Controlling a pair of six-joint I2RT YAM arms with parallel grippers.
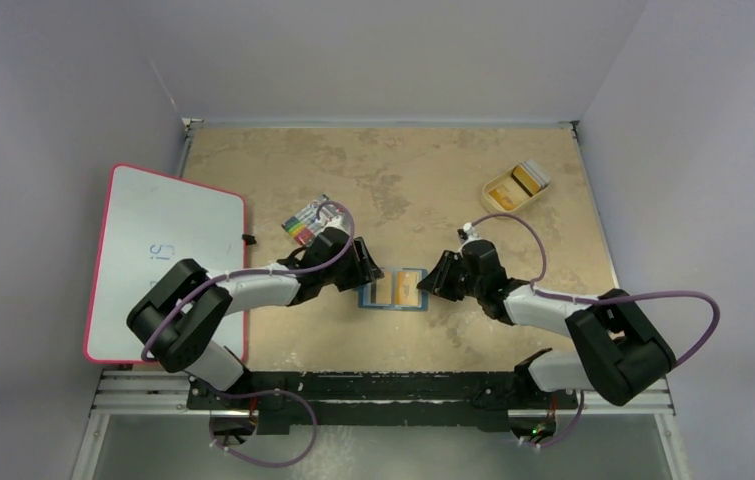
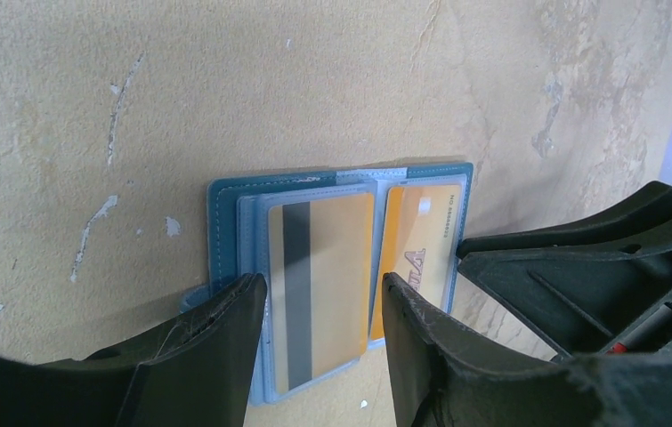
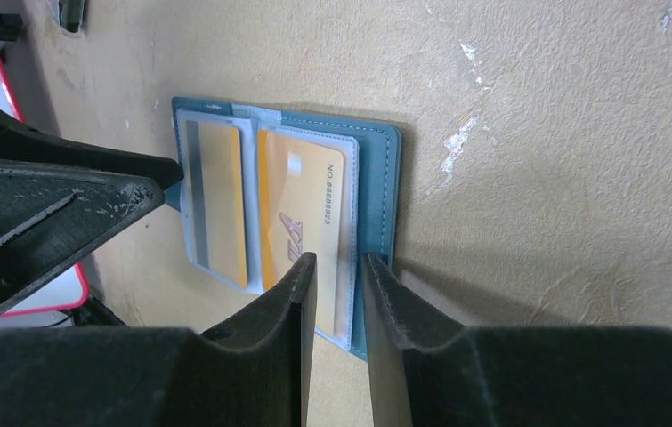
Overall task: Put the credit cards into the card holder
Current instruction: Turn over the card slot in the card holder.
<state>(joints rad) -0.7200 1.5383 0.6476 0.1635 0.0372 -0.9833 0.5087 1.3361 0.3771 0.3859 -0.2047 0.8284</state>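
Note:
The teal card holder [image 1: 366, 297] lies open on the table between the arms. Its clear sleeves hold two orange-yellow credit cards: one shows its grey stripe [image 2: 319, 267], the other its printed face [image 2: 421, 240]. My left gripper [image 2: 323, 289] is open, its fingers either side of the striped card's sleeve. My right gripper [image 3: 339, 267] is open only a narrow gap, its tips low over the holder's right edge [image 3: 376, 178], beside the printed card [image 3: 301, 196]. More orange and whitish cards [image 1: 527, 178] lie in the tan tray.
The shallow tan tray [image 1: 489, 192] stands at the back right. A flat pack with multicoloured stripes [image 1: 305, 222] lies just behind the left arm. A red-edged whiteboard [image 1: 163, 260] covers the table's left side. The two grippers [image 1: 361, 268] [image 1: 431, 281] are close together.

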